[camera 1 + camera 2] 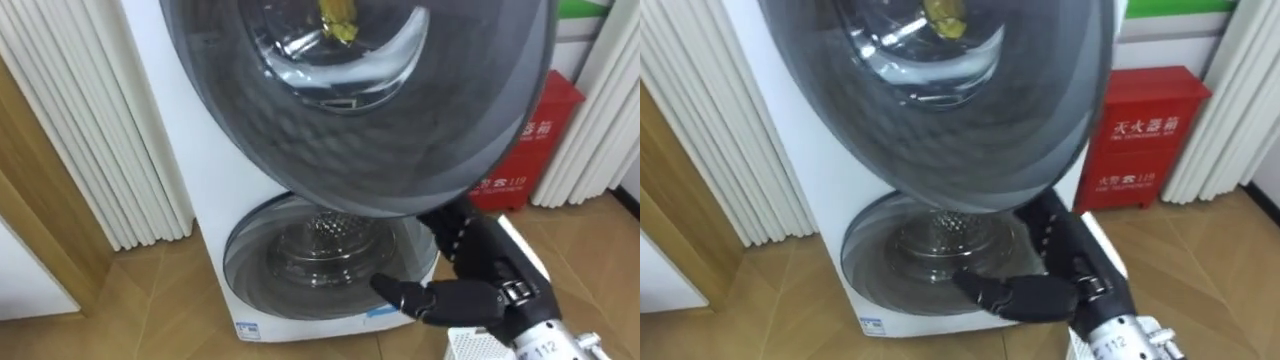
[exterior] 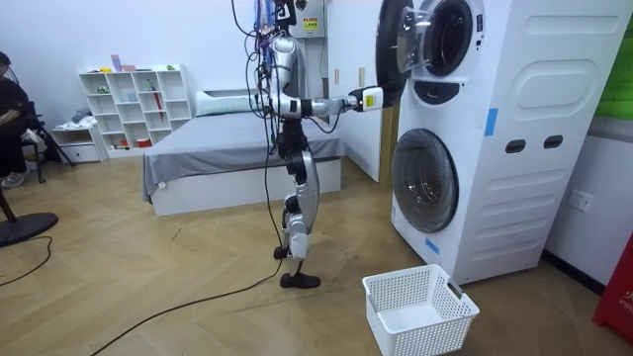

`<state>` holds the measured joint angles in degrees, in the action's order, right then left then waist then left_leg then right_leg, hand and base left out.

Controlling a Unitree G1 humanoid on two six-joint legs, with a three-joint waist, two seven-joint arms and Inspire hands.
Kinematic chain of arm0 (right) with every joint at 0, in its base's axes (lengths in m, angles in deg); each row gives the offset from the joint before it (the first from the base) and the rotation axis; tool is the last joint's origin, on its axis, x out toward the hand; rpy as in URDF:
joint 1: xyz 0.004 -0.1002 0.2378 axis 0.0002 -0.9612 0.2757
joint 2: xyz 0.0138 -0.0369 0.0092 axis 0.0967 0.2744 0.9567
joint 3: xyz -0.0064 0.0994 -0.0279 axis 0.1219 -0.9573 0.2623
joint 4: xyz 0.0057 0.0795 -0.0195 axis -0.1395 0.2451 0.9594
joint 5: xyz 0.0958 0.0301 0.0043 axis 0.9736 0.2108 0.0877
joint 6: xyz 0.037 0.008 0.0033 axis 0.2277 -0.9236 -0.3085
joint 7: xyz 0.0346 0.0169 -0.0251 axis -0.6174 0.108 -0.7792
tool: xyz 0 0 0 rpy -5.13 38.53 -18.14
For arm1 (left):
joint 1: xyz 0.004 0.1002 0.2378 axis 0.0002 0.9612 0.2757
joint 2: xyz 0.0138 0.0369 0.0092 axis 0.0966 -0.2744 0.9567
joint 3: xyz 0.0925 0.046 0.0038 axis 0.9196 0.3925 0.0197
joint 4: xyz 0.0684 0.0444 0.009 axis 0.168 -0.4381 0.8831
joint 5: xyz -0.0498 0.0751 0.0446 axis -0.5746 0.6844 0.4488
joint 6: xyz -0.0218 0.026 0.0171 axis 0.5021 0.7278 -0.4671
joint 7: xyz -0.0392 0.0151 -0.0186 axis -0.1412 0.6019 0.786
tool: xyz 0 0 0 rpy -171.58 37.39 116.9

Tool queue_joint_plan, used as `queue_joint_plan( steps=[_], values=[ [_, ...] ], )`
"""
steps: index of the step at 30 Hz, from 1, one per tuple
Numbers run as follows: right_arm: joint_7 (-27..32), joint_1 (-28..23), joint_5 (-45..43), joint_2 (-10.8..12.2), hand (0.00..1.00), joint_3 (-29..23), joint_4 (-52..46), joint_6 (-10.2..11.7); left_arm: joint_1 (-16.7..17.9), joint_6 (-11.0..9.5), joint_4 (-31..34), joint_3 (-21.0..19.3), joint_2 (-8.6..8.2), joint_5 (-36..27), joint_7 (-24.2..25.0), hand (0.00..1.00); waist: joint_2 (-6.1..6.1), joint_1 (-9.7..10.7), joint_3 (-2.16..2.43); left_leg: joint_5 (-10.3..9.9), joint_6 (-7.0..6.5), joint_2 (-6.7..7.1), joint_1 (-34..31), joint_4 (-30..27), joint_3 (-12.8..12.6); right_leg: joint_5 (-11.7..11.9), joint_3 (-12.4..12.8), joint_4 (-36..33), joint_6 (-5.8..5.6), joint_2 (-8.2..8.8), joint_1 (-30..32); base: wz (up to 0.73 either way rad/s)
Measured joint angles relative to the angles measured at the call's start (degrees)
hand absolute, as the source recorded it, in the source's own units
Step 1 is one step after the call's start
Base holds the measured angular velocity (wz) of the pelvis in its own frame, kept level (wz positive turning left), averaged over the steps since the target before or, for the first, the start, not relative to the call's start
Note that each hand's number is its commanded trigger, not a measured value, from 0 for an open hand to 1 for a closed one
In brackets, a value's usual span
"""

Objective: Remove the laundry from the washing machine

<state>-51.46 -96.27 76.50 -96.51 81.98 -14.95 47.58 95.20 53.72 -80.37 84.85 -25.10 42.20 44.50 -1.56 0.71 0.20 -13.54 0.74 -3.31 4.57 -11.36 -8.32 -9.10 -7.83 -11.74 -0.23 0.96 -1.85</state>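
Note:
A white stacked washing machine (image 2: 514, 129) stands before me. Its upper round door (image 1: 360, 110) is swung open and hangs right in front of my head. Through that door's glass a small yellow item (image 1: 338, 22) shows at the top; what it is I cannot tell. My right hand (image 1: 470, 290) reaches forward, its straight dark fingers (image 1: 452, 232) up against the door's lower rim and its thumb stretched left, holding nothing. In the room view that hand (image 2: 371, 99) is at the open door's (image 2: 396, 54) edge. The lower machine's door (image 1: 310, 255) is shut.
A white plastic basket (image 2: 420, 309) sits on the wooden floor in front of the machine. A red box (image 1: 535, 130) stands to the machine's right, and white slatted panels (image 1: 90, 120) flank it. Behind me are a bed (image 2: 227, 148), a white shelf (image 2: 134, 104) and a seated person (image 2: 12, 109).

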Motion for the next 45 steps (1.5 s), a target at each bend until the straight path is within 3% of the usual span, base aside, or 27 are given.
queue_joint_plan(
  steps=[6, 9, 12, 17, 25, 28, 32, 34, 38, 45],
  values=[
    [-2.93, -0.86, -0.38, -0.04, 0.00, 3.38, -1.43, 0.00, -0.52, -0.18, -0.19, 1.71, 0.37, -0.94, 0.02, 0.00, -0.07, -0.19, -0.06, -0.07, 0.12, -0.18, 0.09, 0.05, -1.31, 0.12, 1.63, -0.30, 0.16, -0.32, 0.74, -0.13],
    [-4.79, -0.85, -0.40, -0.24, 0.00, 4.57, -2.13, 0.00, -1.52, -0.19, -0.75, 2.31, 0.53, -1.02, 0.11, 0.00, 0.01, -0.39, -0.32, -0.08, 0.13, -0.17, 0.09, 0.04, -1.37, 0.12, 2.15, -0.39, 0.17, -0.34, 0.85, -0.02],
    [-7.02, -0.34, -1.47, -0.21, 0.00, 5.10, -3.28, 0.00, -2.71, -0.24, -0.83, 2.48, 0.67, -1.01, 0.16, 0.00, 0.45, -1.36, -0.86, -0.08, 0.12, -0.14, -0.11, 0.01, -1.36, 0.10, 2.33, -0.34, 0.14, -0.37, 1.04, 0.00],
    [-8.58, 0.58, -4.32, -0.68, 0.00, 6.89, -5.70, -0.09, -4.03, -0.49, -0.60, 2.72, 0.92, -1.24, 0.49, 0.00, 1.14, -2.72, -0.69, -0.07, 0.12, -0.09, -1.69, -0.51, -0.72, 0.13, 1.47, 0.01, 0.09, -0.25, 1.92, 0.06],
    [-9.92, 6.74, -5.95, -2.22, 0.00, 9.36, -7.72, -3.49, -5.30, -1.17, -0.56, 3.35, 0.84, -1.97, 0.50, 0.00, 2.05, -5.53, -0.84, -0.07, 0.12, -0.11, -0.78, -0.28, 0.58, 0.13, 0.83, 0.12, 0.10, -0.28, 0.91, 0.03],
    [-10.92, 8.41, -6.62, -1.77, 0.00, 10.67, -7.72, -4.24, -5.52, -1.34, -0.51, 3.18, 0.94, -1.97, 0.49, 0.00, 2.66, -6.57, -0.85, -0.07, 0.12, -0.05, -0.88, -0.29, 1.44, 0.13, -0.31, 0.11, 0.10, -0.14, 0.51, 0.19],
    [-11.46, 10.35, -8.19, 1.36, 0.00, 12.18, -8.93, -4.47, -4.88, -1.63, -0.58, 3.07, 1.36, -1.94, 0.47, 0.00, 3.24, -9.01, -1.06, -0.08, 0.13, 0.06, -1.48, -0.96, 3.61, 0.13, -2.50, 0.14, 0.10, 0.08, -0.29, 0.28],
    [-12.27, 11.50, -8.27, 2.27, 0.00, 13.14, -9.49, -4.46, -4.78, -1.63, -0.60, 2.03, 1.34, -1.94, 0.44, 0.00, 3.44, -9.17, -0.99, -0.11, 0.18, 0.10, -2.42, -1.41, 4.88, 0.13, -3.70, 0.14, 0.10, 0.21, -0.29, 0.34],
    [-14.37, 13.83, -8.27, 4.31, 0.00, 15.84, -9.63, -4.32, -4.48, -1.56, -0.90, 1.98, 1.02, -1.95, 0.35, 0.00, 3.22, -10.68, -1.10, 0.01, 0.34, 0.20, -2.43, -1.47, 7.04, 0.12, -5.54, 0.22, 0.08, 0.30, -1.42, 0.29],
    [-15.29, 13.84, -8.33, 4.58, 0.00, 17.00, -9.45, -4.30, -3.24, -1.28, -0.63, 0.91, 0.36, -1.84, 0.08, 0.00, 2.95, -11.36, -1.22, 0.08, 0.39, 0.61, -2.54, -1.61, 8.76, 0.08, -7.26, 1.14, 0.01, 0.55, -2.50, 0.13]
  ],
)
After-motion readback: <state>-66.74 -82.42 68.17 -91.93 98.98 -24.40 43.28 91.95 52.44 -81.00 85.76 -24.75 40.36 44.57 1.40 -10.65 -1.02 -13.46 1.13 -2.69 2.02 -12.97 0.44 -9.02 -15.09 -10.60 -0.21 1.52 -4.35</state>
